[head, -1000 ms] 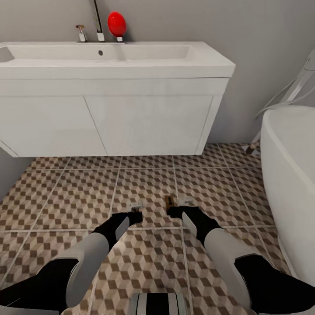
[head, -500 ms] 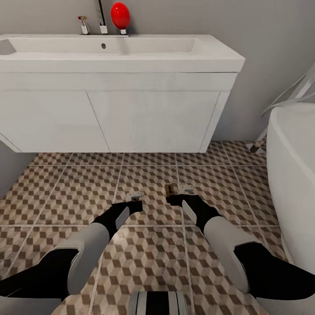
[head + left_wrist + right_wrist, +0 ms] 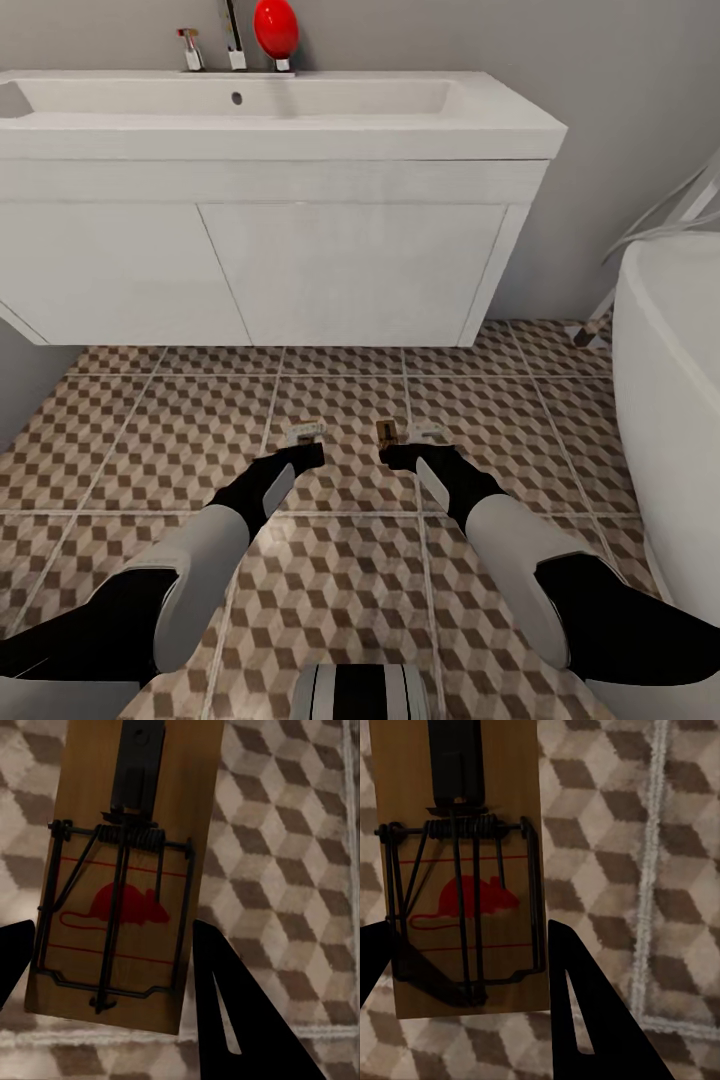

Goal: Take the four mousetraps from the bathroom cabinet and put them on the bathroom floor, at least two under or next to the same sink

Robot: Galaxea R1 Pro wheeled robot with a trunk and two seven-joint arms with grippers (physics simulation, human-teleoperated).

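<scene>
Both arms low, fwd; each claw [image 3: 306, 433] [image 3: 407, 432] grips mousetrap [image 3: 124, 874] [image 3: 465, 870].

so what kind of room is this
A bathroom, most likely: a wide white trough sink with a chrome tap sits on a wall-hung two-door unit, a white bathtub curves in at the side, and the floor is cube-patterned tile.

Mousetraps seen: 2, each a tan wooden board with dark wire spring and red mouse mark.
Left mousetrap [image 3: 124, 870]: held between the left gripper [image 3: 112, 967] fingers, above the bathroom floor [image 3: 150, 430].
Right mousetrap [image 3: 461, 862]: clamped in the right gripper [image 3: 465, 960].
Bathroom sink [image 3: 480, 120]: white trough on a 2-door unit, beyond both traps.
</scene>
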